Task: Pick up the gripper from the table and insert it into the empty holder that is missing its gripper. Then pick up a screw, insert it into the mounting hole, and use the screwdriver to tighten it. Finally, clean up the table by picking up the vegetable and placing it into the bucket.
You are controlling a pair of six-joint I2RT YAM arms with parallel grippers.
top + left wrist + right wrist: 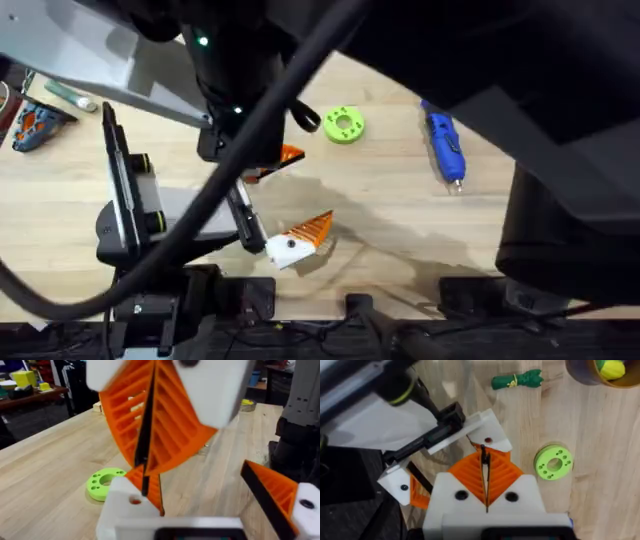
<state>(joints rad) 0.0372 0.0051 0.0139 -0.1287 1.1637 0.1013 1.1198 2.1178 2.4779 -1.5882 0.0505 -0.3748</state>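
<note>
Right tool (485, 502): orange ribbed pads pressed together, a thin dark strip between them; whether that is the gripper, cannot tell. 
Holder (487, 435): white bracket just beyond its tips, on the arm lying on the surface (400, 230). 
Left tool (207, 492): fingers wide apart, nothing held. 
Lime ring (344, 124): near. 
Screwdriver (445, 145): well to the right. 
Vegetable (517, 380): beside the bucket (580, 375).

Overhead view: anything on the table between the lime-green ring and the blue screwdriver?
No. In the overhead view the stretch of table between the ring and the screwdriver is bare wood.
</note>
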